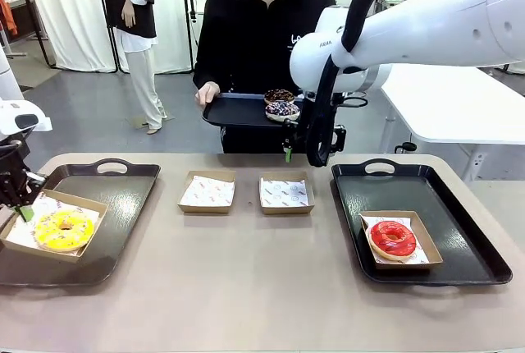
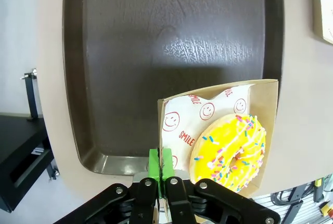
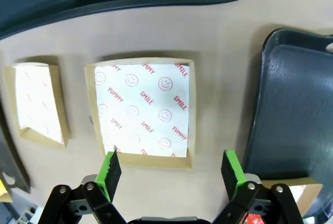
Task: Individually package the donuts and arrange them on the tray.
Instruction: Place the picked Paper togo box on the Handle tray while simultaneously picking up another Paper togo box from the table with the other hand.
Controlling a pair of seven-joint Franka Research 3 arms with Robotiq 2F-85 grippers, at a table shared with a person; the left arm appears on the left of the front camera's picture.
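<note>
Yellow sprinkled donut (image 2: 213, 148) in kraft box (image 2: 218, 84), glossy red donut (image 1: 381, 243)

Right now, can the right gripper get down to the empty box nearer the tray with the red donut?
Probably yes: the right gripper hangs open above that empty box, with nothing between them.

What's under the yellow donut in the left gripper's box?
A white liner printed with red smileys and SMILE, lying in the brown cardboard box whose rim the left gripper pinches. The liner beneath the yellow donut and the box floor are covered.
</note>
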